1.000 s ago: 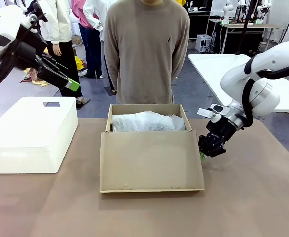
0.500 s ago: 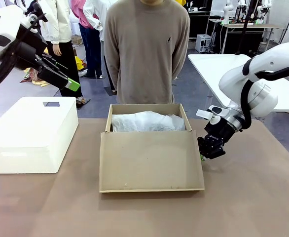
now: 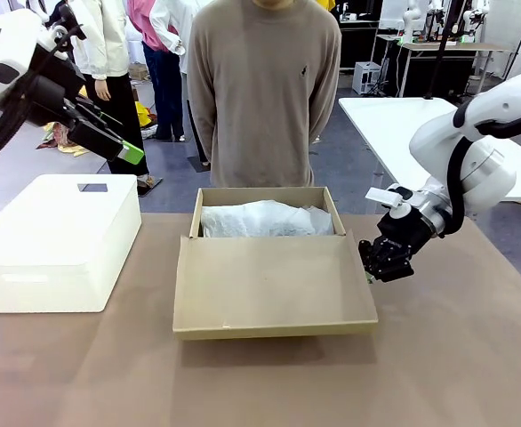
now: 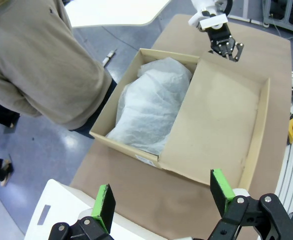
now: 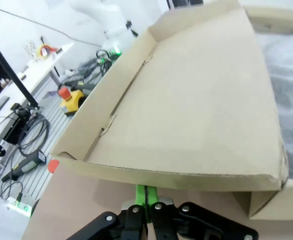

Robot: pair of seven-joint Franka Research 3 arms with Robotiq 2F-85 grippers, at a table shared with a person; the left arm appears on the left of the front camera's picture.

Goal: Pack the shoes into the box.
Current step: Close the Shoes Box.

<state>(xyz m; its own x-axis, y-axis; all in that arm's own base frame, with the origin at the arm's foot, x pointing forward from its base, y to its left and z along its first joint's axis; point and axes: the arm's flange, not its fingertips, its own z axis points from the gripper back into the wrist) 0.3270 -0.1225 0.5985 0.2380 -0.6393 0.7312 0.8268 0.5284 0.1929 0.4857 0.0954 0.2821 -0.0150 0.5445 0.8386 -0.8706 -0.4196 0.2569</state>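
Note:
The tan cardboard box stands open at the table's middle, with crumpled white tissue paper lying inside. The shoes are hidden. Its flap lid lies toward me, raised a little off the table. My right gripper is shut, fingertips against the lid's right edge. In the right wrist view its closed gripper sits just under the lid's rim. My left gripper hangs open high above the table's left; its own view has the open gripper short of the box and lid.
A large white plastic bin stands on the table at the left. A person in a tan sweater stands right behind the box at the far edge. Bare brown table lies in front of the lid and to the right.
The lid's front edge has lifted off the table and tilted up. My right gripper shifted slightly up and right at the lid's edge. The left arm stayed still.

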